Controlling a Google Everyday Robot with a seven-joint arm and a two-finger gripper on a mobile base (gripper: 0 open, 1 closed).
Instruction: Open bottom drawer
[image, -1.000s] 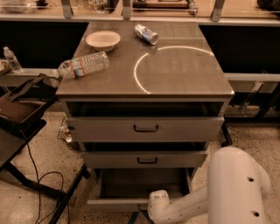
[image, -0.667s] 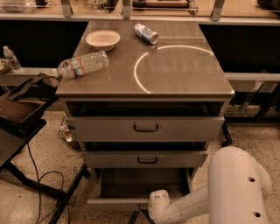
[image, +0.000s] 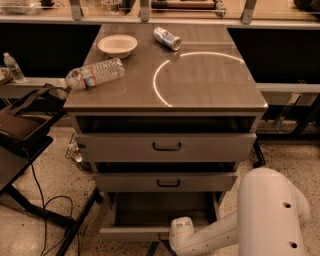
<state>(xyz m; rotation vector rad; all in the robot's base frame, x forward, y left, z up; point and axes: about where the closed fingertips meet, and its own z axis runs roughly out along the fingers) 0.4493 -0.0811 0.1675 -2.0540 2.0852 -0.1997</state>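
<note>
The robot's gripper (image: 161, 239) sits at the front lip of the bottom drawer (image: 160, 212), at the lowest edge of the view. It is largely hidden by the white wrist joint (image: 182, 231) (whether it is spread or closed cannot be told). The bottom drawer stands pulled out from the grey cabinet, plain grey inside showing, low front panel nearest the camera. The white arm (image: 270, 215) reaches in from the lower right. Above, the middle drawer (image: 125, 182) and the top drawer (image: 115, 147) sit slightly out, a dark gap over each, both with black loop handles. On the cabinet top (image: 210, 85) are a white bowl (image: 117, 45), a can (image: 166, 38) on its side, and a clear water bottle (image: 95, 73) lying at the left edge, near a bright arc of light (image: 159, 82). A dark bag (image: 25, 120) rests left of the cabinet, cables (image: 45, 210) trailing over the speckled floor.
</note>
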